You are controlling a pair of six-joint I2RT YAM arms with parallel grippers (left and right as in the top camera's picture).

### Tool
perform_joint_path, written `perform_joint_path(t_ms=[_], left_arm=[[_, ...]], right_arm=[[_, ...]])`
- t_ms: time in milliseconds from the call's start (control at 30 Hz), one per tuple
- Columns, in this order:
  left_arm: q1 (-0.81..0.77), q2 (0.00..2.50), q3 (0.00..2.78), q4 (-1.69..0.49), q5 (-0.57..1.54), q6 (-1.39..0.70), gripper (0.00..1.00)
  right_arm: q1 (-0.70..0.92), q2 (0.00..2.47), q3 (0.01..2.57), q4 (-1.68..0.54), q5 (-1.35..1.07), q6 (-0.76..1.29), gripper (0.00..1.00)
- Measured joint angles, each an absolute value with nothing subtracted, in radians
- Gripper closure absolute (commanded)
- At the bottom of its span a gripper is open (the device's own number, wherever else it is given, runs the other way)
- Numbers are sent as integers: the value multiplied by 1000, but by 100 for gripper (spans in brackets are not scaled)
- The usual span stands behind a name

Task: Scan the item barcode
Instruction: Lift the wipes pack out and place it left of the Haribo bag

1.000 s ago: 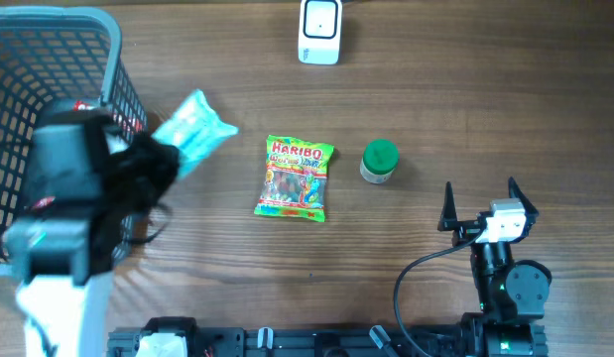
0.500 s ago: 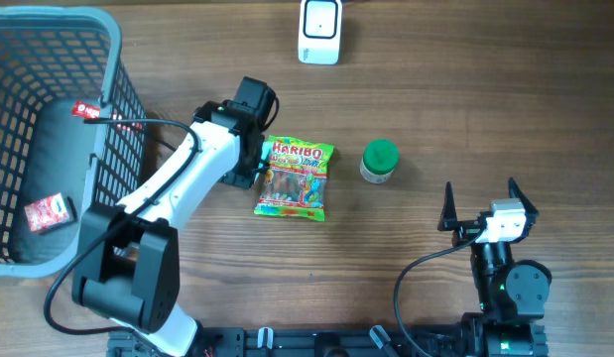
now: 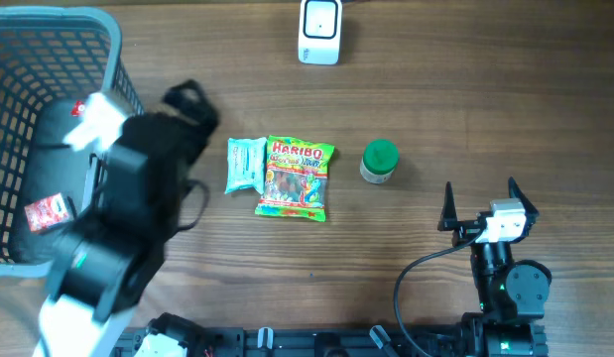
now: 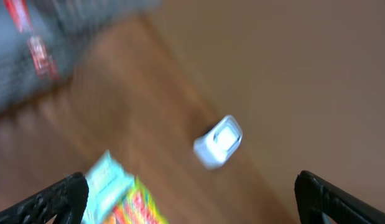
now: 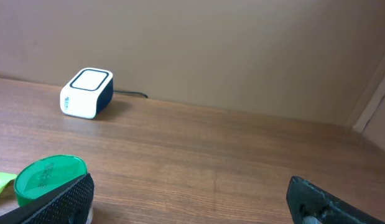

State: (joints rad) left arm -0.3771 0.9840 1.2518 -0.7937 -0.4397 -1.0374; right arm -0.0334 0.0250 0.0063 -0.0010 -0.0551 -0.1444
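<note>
Beside the Haribo bag (image 3: 295, 178), the pale blue packet (image 3: 245, 165) lies untouched, apart from the wide-open left claw (image 4: 189, 186).

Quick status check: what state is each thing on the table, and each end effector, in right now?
Left end effector: open, empty.
Right end effector: open, empty.
Haribo bag: flat on the table, label up.
Blue packet: flat, against the Haribo bag's left edge.
Green-lidded jar: upright, lid on.
Scanner: standing, nothing in front of it.
Basket: upright, red packet inside.
</note>
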Motion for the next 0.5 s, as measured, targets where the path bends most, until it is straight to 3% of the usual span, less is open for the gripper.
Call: perform_joint_path(t_ms=[67, 300, 500], left_arm=[[-325, 914, 1252, -778, -480, -956, 0], [132, 859, 1253, -757, -495, -873, 0], [455, 1131, 1254, -870, -337, -1032, 0]], right_arm=[[-33, 25, 6, -1, -55, -144, 0], [-33, 25, 6, -1, -55, -144, 0], [-33, 25, 6, -1, -55, -144, 0]])
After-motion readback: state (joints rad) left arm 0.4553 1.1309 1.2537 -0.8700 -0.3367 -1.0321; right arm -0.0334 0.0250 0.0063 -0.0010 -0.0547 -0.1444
